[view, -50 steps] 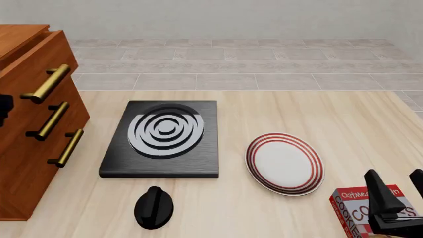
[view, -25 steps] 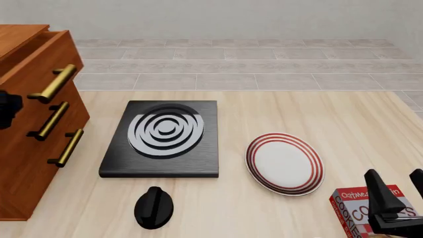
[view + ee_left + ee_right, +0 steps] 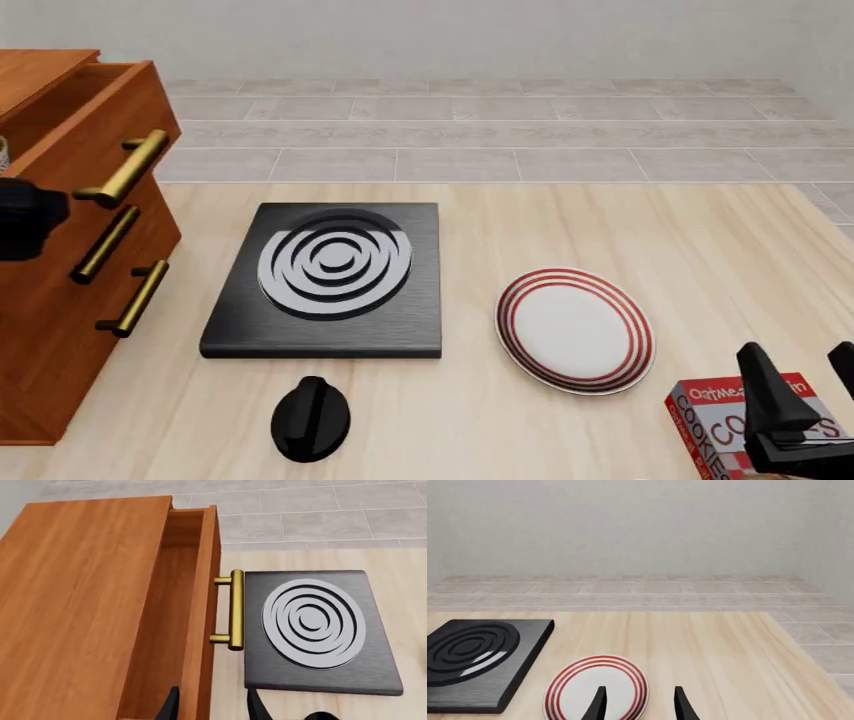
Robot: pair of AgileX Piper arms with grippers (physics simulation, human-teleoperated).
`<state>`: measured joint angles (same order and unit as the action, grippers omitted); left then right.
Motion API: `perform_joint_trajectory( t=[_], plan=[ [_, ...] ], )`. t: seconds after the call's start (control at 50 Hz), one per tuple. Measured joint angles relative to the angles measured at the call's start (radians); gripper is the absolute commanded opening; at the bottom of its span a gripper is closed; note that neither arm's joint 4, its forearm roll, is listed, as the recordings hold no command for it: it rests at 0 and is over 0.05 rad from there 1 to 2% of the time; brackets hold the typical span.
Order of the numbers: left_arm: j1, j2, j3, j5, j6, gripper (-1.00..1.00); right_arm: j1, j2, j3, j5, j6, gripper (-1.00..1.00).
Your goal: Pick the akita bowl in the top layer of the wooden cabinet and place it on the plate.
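Both arms are rendered in plain matte black, with no markings, screws or cables to be seen. The right pincer [image 3: 807, 375] ends in two tapering, wedge-shaped fingers [image 3: 763, 385] rising from a blocky black base with a stepped ledge, just beside the cookie box [image 3: 727, 420]. In each wrist view only two thin, pointed black fingertips [image 3: 599, 702] show (curving slightly inward at the tips). The left pincer [image 3: 212, 705] looks the same; in the front view that arm shows only as a dark, rounded block [image 3: 30, 220] against the wooden cabinet [image 3: 54, 330].
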<state>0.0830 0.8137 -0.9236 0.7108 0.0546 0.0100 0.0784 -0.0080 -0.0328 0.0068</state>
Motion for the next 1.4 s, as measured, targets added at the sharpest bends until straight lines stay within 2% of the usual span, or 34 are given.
perform_joint_trajectory(
  t=[1.4],
  plan=[
    [-0.121,0.144,-0.100,0.093,0.061,1.00,-0.007,-0.026,-0.003,0.020,0.015,1.00]
  ],
)
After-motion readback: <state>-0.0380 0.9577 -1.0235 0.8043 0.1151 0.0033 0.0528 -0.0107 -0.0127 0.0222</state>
